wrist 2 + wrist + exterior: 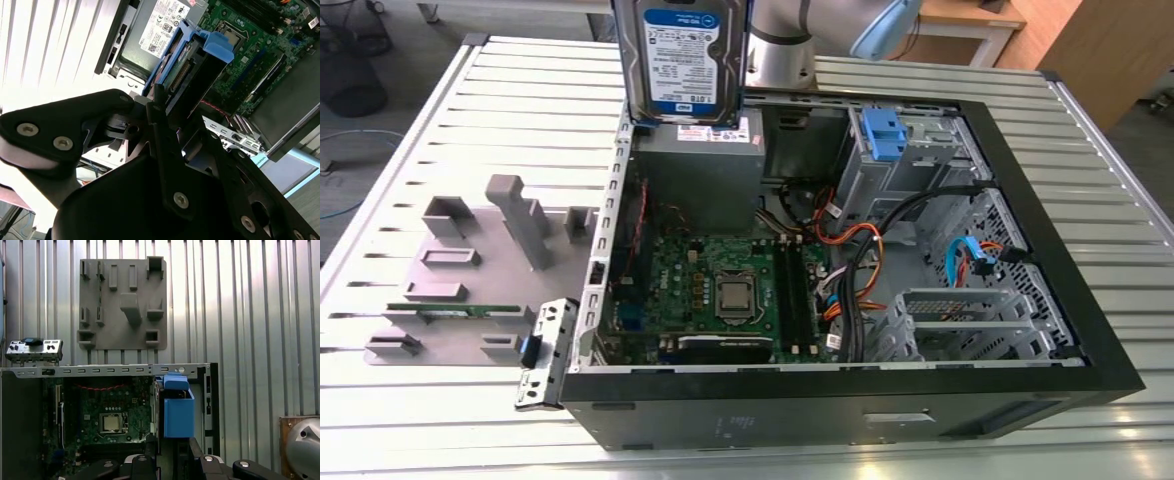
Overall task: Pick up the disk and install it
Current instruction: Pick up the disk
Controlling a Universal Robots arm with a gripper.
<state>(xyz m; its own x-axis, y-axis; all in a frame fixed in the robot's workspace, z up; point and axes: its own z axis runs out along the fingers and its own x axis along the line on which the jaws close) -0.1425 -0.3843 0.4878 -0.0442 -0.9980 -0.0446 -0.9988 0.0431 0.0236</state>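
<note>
Pinching the disk (692, 60) with the hand (165, 107), fingers pressed together on it, blue rails along its edges. Held upright in the air, over the gray power supply (700, 160) at the far corner of the open computer case (1067, 300). Lower in the case: green motherboard (720, 290), a bundle of cables (854, 250) crossing beside it, a blue bracket (883, 135) toward the exterior view's right. Under all, a ribbed metal surface (520, 100). Near the case, on the exterior view's left, a gray fixture plate (467, 260) carrying a thin green strip (454, 310). Around the surface: gray floor (354, 170), black mesh bin (350, 70), wooden furniture (1107, 50).
</note>
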